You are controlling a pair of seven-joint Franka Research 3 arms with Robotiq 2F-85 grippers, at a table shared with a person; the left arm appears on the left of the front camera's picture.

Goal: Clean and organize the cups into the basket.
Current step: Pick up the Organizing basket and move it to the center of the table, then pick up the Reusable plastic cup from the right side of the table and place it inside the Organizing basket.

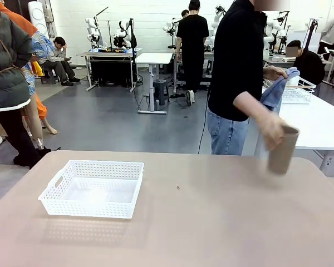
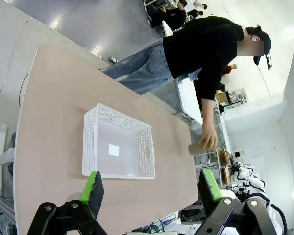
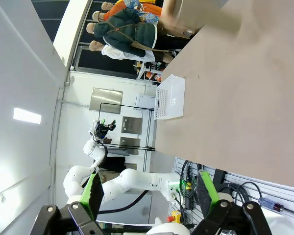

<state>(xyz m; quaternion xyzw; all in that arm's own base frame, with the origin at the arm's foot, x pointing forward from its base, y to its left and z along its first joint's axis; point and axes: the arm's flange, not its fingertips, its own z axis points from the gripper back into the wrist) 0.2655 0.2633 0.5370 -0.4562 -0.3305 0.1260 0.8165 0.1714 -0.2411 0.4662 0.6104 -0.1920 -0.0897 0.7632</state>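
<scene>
my left pincer (image 2: pixel 151 178) and right pincer (image 3: pixel 149 180) gape wide, empty. the basket (image 1: pixel 100 165) sits on the surface (image 1: pixel 211 222); a person's hand (image 1: pixel 273 127) grips 1 blurred, seemingly brown cup (image 1: pixel 282 154).

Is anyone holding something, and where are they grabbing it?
The person's hand grips a brown cup by its top end; the other hand holds a bunched blue cloth. The left gripper and right gripper are open, holding nothing.
</scene>
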